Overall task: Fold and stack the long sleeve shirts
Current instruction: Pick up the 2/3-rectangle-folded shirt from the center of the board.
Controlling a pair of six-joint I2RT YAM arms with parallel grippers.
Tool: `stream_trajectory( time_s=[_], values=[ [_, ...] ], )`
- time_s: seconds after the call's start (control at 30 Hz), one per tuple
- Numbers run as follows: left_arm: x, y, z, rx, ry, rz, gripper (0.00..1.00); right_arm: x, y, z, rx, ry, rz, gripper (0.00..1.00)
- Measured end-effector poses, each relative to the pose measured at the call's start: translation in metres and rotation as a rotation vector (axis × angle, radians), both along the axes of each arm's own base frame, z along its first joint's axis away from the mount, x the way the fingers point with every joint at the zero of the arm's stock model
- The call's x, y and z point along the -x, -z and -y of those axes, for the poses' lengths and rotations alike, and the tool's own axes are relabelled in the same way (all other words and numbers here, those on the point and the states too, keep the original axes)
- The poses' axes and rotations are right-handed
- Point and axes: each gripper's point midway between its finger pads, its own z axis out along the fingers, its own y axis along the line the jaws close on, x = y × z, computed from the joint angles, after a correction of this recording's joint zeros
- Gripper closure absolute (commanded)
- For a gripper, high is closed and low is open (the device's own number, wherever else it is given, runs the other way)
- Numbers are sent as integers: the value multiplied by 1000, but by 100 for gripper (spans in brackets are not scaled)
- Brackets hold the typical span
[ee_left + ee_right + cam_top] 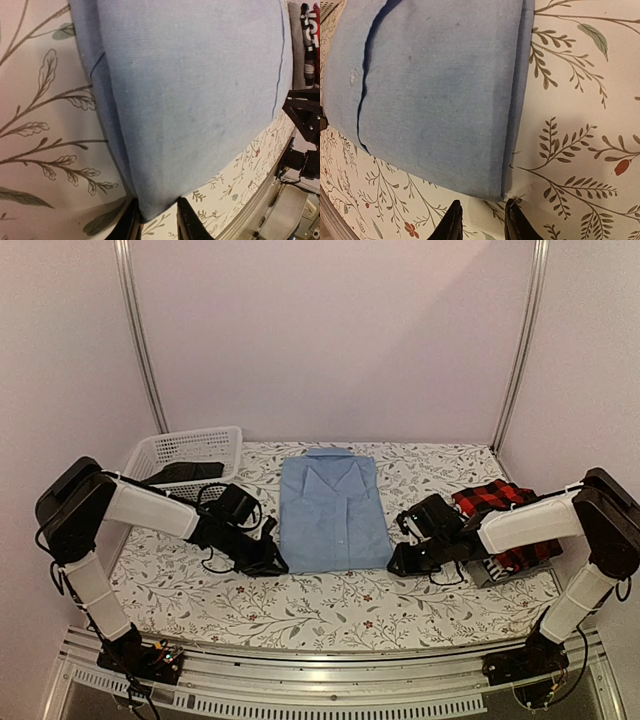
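The light blue shirt (333,512) lies folded flat mid-table, collar to the far side. My left gripper (272,562) is at its near left corner. In the left wrist view the corner of the blue shirt (190,90) reaches in between the parted fingers of the left gripper (157,212). My right gripper (402,560) is at the near right corner. In the right wrist view the right gripper (481,215) is open, with the corner of the blue shirt (435,95) just ahead of the fingertips. The red-and-black plaid shirt (497,502) lies at the right on a grey one (492,573).
A white lattice basket (185,452) stands at the back left with a dark cloth in it. The flowered tablecloth (300,610) covers the table. A metal rail (330,665) runs along the near edge. Pink walls close in the back and sides.
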Motion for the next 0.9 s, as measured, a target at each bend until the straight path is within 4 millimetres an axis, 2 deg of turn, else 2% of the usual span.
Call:
stream_trajectory(
  time_s=[0.23,0.37,0.57,0.77,0.9],
  values=[
    [-2,1,2,0,-2,0,81,-2,4,-4,-1,-20,7,76],
    [-1,2,2,-3,-3,-1,88,-4,5,-6,-6,-28,16,80],
    [-1,4,0,-20,-10,1,100,-5,6,-8,-3,-38,21,100],
    [1,4,-3,-36,-11,3,100,2,8,-15,11,-59,21,100],
    [8,-1,-12,-52,-11,15,100,17,7,-23,16,-88,9,100]
  ],
)
